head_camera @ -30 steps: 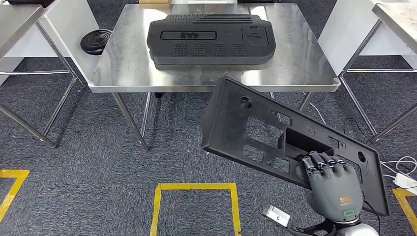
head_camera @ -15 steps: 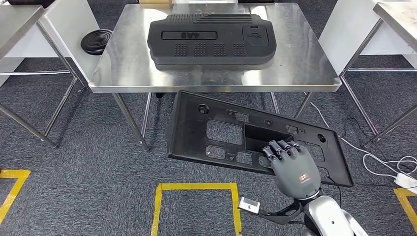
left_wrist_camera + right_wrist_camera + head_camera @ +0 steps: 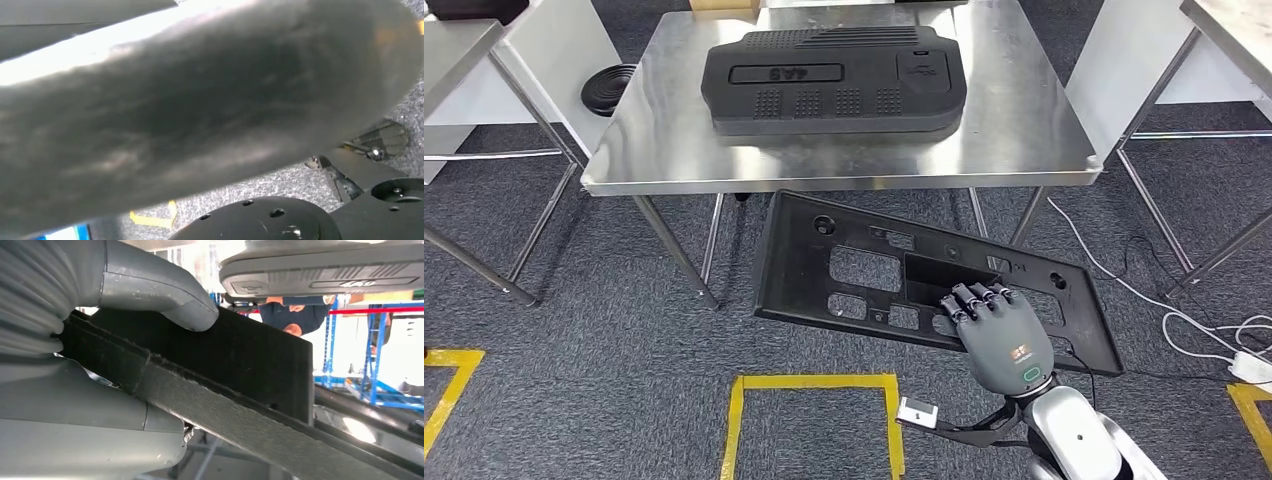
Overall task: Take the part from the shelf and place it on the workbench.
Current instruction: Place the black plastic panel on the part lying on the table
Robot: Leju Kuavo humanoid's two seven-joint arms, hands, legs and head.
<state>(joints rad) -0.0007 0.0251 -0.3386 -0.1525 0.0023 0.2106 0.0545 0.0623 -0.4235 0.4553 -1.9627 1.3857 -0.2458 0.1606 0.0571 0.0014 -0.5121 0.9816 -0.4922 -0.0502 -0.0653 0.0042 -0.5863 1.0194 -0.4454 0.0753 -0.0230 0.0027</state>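
The scene is seen by the head view from high up, facing forward and down onto the square stainless-steel worktop (image 3: 1024,120), the grey carpeted floor (image 3: 574,350) and the yellow tape square (image 3: 814,381) just below. The flat black plastic frame panel with cut-outs (image 3: 864,265) is seen whole from above, near the camera, with the grey right hand (image 3: 999,335) on it. The right wrist view is set very close behind that hand (image 3: 75,355), looking along the same panel's edge (image 3: 240,410) towards the worktop's ribbed black moulded cover (image 3: 325,270), shared with the head view (image 3: 834,80). The left wrist view is pressed against a blurred dark surface.
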